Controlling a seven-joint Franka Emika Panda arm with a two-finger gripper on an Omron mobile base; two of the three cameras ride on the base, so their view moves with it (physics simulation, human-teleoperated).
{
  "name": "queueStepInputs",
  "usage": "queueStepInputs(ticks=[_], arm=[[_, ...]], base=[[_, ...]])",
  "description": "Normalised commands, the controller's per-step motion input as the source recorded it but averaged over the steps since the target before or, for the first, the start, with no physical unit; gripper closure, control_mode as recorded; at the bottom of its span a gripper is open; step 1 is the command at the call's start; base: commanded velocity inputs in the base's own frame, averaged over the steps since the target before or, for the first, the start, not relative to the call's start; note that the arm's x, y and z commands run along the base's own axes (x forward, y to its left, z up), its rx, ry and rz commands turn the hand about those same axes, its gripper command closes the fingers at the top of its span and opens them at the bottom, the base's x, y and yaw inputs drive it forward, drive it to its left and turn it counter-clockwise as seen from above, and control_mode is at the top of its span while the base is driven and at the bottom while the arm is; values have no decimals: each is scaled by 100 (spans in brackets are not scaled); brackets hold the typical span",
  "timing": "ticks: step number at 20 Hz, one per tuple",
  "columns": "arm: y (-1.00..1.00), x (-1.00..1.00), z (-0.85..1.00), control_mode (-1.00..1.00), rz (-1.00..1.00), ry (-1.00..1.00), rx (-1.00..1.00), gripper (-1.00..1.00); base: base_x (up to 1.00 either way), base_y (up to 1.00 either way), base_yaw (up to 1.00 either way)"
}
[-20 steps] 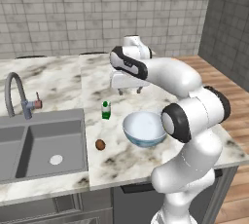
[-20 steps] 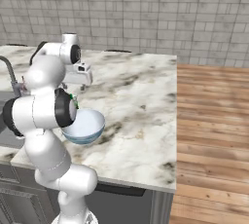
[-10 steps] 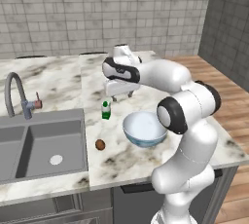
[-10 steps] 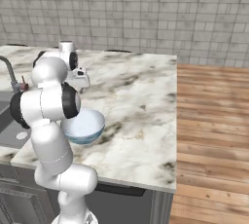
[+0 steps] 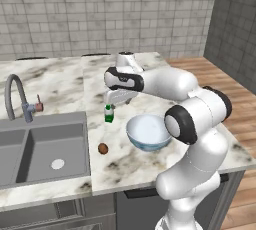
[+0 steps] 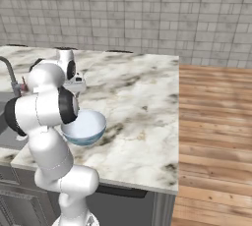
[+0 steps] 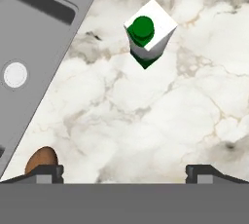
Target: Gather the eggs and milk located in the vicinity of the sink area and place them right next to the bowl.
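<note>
**The Robot Hand Hung Over the Counter With Its Fingers Wide Apart**

The white robot arm's two-finger gripper [image 5: 116, 103] hung above the marble counter [image 5: 135, 169]. Its two small dark finger tips [image 7: 47, 171] were spread wide apart, and nothing was between them. The gripper touched nothing.

The small milk carton with a green lower body, white top and green cap [image 5: 108, 113] stood upright on the counter, off to one side of the gripper. In the hand view the milk carton [image 7: 148, 34] sat near the top, well away from the finger tips.

The small brown oval egg [image 5: 103, 148] lay on the counter near the edge of the grey double sink [image 5: 42, 149]. In the hand view the egg [image 7: 41, 161] was just beside the left finger tip, close to the sink edge [image 7: 44, 47].

The wide, round, pale blue-white glossy bowl [image 5: 148, 132] sat on the counter to the right of the milk and the egg, near both but touching neither. The curved grey faucet with a reddish handle [image 5: 19, 96] stood behind the sink.
</note>
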Motion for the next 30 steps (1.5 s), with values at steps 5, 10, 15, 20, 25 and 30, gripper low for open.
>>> queueStepInputs(ticks=[5, 10, 15, 20, 25, 30], arm=[[0, 14, 24, -100, 10, 0, 0, -100], [0, 35, 6, -100, 3, 7, 0, -100], [11, 35, -7, -100, 1, 13, -2, -100], [21, 34, -21, -100, 0, 6, -7, -100], [10, 28, -8, -100, 0, 0, -6, -100], [0, 27, -7, -100, 0, 1, 0, -100]], base=[[0, 0, 0], [0, 0, 0], [0, 0, 0], [0, 0, 0], [0, 0, 0], [0, 0, 0]])
